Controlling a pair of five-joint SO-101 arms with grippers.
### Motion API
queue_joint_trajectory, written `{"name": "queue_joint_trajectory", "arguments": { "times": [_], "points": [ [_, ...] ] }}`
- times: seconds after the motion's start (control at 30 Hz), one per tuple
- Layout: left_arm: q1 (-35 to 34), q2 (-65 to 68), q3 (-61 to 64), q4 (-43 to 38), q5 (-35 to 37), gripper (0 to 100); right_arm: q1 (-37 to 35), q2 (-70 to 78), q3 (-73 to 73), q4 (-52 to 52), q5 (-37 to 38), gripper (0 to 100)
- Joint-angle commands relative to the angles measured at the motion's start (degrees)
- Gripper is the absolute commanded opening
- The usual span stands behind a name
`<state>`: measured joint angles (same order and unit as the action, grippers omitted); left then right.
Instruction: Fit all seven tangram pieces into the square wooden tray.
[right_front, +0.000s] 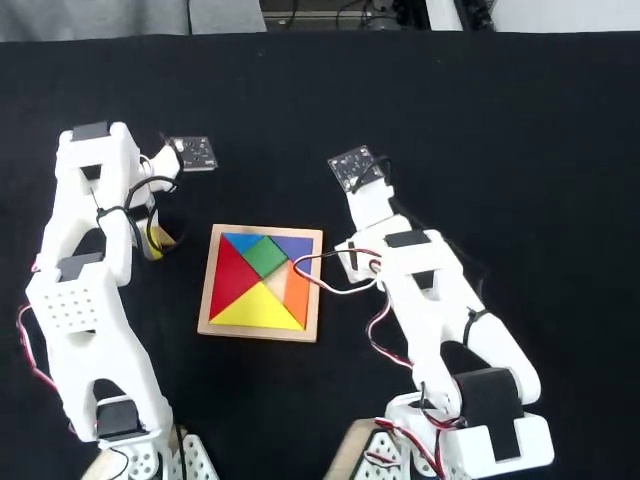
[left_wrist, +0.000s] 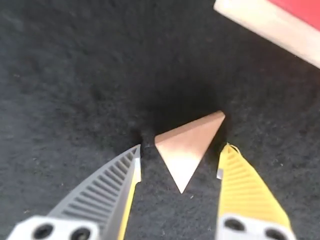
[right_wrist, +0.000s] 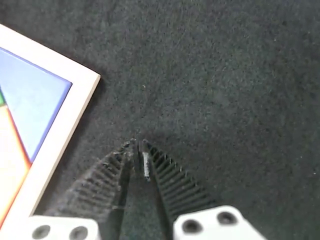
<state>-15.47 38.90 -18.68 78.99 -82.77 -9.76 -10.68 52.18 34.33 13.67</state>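
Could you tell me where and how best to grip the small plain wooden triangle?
Probably from above, across the two side faces flanking its pointed tip: the small plain wooden triangle lies flat on the black cloth, inside the open left gripper.

Your high view looks down on the table (right_front: 520, 120). Wrist views sit close behind left claw (left_wrist: 182, 150) and right claw (right_wrist: 139, 145), facing down; all share the tray (right_front: 205, 300).
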Motion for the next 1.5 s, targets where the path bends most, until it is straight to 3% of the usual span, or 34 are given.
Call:
{"name": "queue_joint_trajectory", "arguments": {
  "times": [0.0, 0.2, 0.53, 0.6, 0.7, 0.8, 1.03, 1.47],
  "points": [
    [-0.3, -0.8, 0.0, -0.3, -7.6, 24, 0.3, -0.2, -3.6, 0.4, 0.0, 1.1],
    [-0.1, -0.8, 0.0, -0.2, -8.5, 12, 0.3, -0.2, -3.6, 0.4, 0.0, 1.1],
    [1.4, -1.4, -0.7, 2.9, -8.1, 13, 0.3, -0.2, -3.6, 0.4, 0.0, 1.1],
    [1.8, -1.3, -0.7, 2.0, -7.3, 18, 0.3, -0.2, -3.6, 0.4, 0.0, 1.1],
    [2.4, -1.0, -0.6, -3.0, -0.4, 25, 0.3, -0.2, -3.6, 0.4, 0.0, 1.1],
    [2.7, -1.3, -0.5, -6.3, 3.8, 26, 0.3, -0.2, -3.6, 0.4, 0.0, 1.1],
    [2.7, -0.9, -0.1, -6.3, -1.1, 26, 0.2, -0.1, -3.6, 0.4, 1.7, 1.1],
    [5.5, -0.8, 0.0, -6.2, -1.1, 26, 0.2, -0.1, -3.6, 0.4, 1.9, 1.1]
  ]
}}
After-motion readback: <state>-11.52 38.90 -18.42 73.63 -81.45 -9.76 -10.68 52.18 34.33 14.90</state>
